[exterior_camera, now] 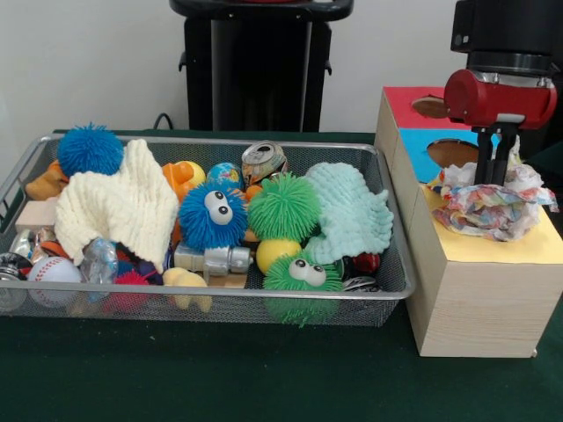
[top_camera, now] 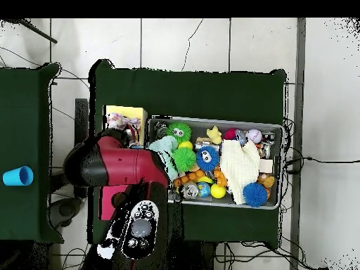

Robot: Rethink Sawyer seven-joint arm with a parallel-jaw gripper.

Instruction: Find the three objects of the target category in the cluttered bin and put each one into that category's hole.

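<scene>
The pincer [exterior_camera: 494,176] stands directly above the crumpled pastel wrapper [exterior_camera: 493,207], its fingers clenched on the wrapper's top. The wrapper rests on the yellow face [exterior_camera: 537,246], apparently covering the hole, so release is straight down.

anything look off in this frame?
Yes: the crinkly wrapper lies bunched on the yellow face under the claw, covering where the hole should be, not visibly pushed through. Bin is cluttered but nothing spilled.

A plain pale wall [exterior_camera: 97,61] stands behind the dark green worktop [exterior_camera: 220,369] — below lies a white tiled floor [top_camera: 183,42], cracked, crossed by black cables [top_camera: 313,160].
</scene>
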